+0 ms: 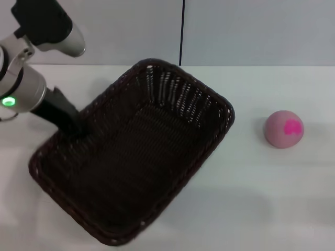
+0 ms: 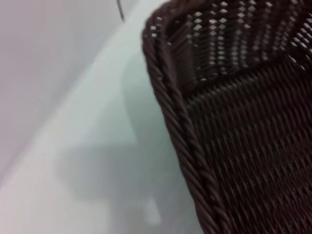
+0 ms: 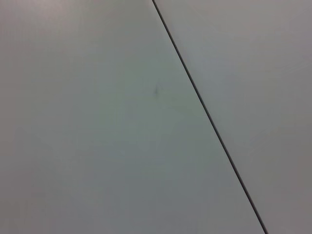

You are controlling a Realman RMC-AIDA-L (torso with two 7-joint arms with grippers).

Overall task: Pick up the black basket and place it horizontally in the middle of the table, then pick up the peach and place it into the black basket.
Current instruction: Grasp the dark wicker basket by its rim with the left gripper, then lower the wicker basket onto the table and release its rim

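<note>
Where it lies on the white bench, the black basket sits at a slant on the robot's left half, its long side running from the near left corner up toward the far middle. It is a large, dark, woven box with sloping walls and a braided rim, and it is open on top with nothing inside. Its near corner reaches almost to the front edge of the head view.

The left pincer comes in from the left on a dark link below a silver arm joint with a green light. It meets the basket's rim on the far left long side. Its dark end blends into the basket there, so I cannot tell whether it is open, closed or gripping the wicker. The left wrist view shows the same braided rim close up, with bare bench beside it.

The peach, a small dull pink ball with a bright magenta patch, rests on the bench well to the right of the basket, apart from it. Nothing lies between the two.

The right pincer does not show; its wrist view sees only a pale wall with a thin dark seam.
</note>
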